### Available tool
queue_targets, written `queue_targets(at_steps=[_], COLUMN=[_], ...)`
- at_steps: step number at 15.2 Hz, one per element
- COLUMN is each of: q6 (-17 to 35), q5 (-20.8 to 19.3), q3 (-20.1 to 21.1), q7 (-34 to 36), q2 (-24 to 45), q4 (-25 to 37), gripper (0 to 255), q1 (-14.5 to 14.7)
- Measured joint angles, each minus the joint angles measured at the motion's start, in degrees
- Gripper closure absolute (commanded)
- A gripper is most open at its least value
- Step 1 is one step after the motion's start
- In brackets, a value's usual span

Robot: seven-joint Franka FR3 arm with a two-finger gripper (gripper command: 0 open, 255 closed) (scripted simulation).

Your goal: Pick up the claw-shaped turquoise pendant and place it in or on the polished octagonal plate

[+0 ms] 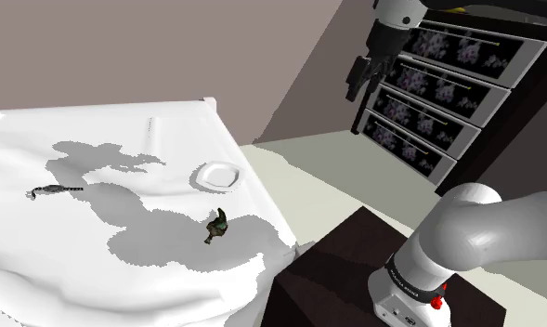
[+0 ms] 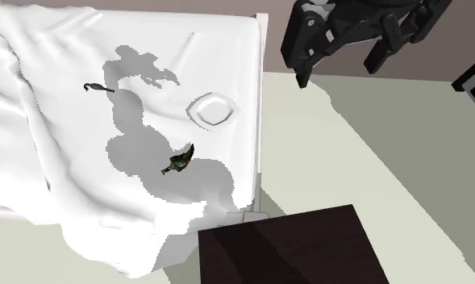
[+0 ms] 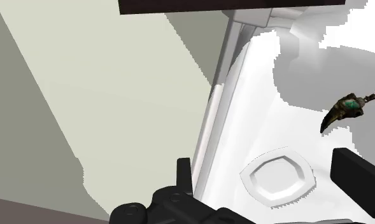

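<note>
pendant (image 3: 346,109): small claw, likely light, stiff, slippery; near the bed's (image 1: 39,251) edge, beside the plate (image 3: 278,179). you take its thick end. gripper (image 3: 269,164): wide apart, empty.

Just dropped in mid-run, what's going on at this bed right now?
The gripper hangs open and empty, high up near the edge of the bed, and nothing has been picked up yet. The claw-shaped pendant lies on the white sheet, apart from the white octagonal plate, which has nothing on it. A small dark object lies farther off on the sheet.
</note>
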Motion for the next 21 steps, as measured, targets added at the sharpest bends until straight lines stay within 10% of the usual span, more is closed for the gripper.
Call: queue_targets(at_steps=[21], q6=[28.97], q5=[3.00], q3=[21.22], q7=[23.66], q2=[15.44], q4=[-14.57], gripper=[0], q1=[2.13])
